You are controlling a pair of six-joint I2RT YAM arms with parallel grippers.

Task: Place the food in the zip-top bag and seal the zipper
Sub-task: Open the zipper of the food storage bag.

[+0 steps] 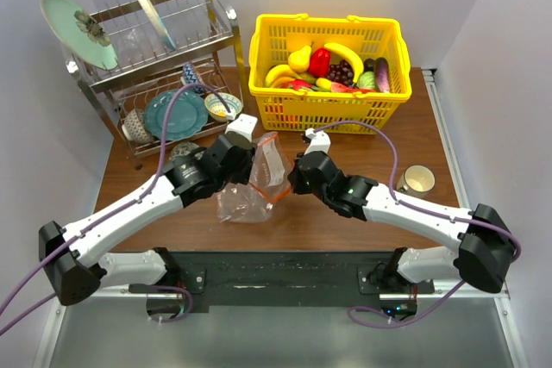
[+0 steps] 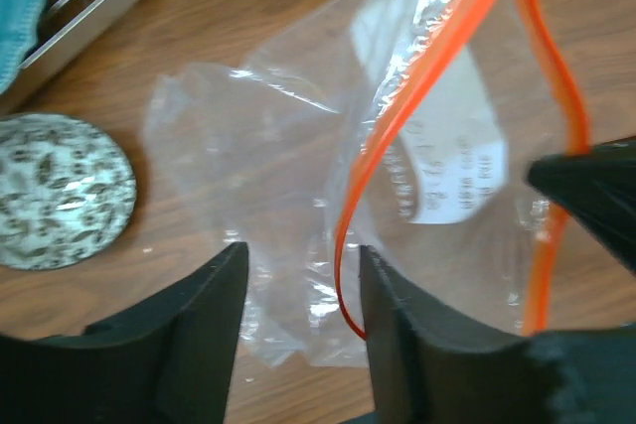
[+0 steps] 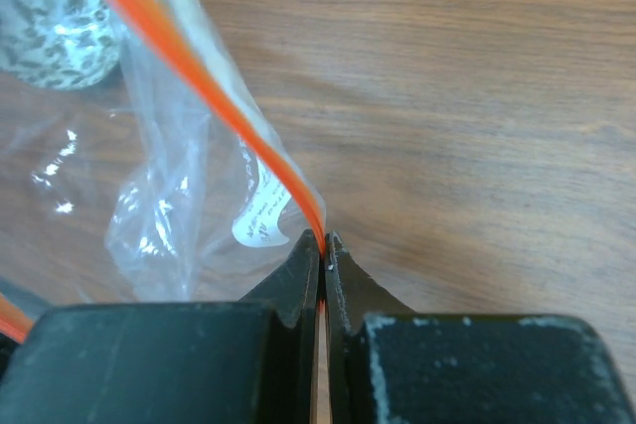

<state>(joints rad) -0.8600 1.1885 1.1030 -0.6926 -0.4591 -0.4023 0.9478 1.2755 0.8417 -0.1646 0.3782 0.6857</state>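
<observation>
The clear zip-top bag is held up off the wood table between my two grippers, and it looks empty. Its red-orange zipper is parted, so the mouth gapes. My right gripper is shut on one end of the zipper; in the top view it is at the bag's right edge. My left gripper is open, its fingers either side of the bag's other zipper end, the strip close to the right finger. The food, including a red piece, grapes and eggplant, lies in the yellow basket.
A dish rack with plates and bowls stands at the back left. A patterned round dish lies just left of the bag. A white cup sits behind my right arm.
</observation>
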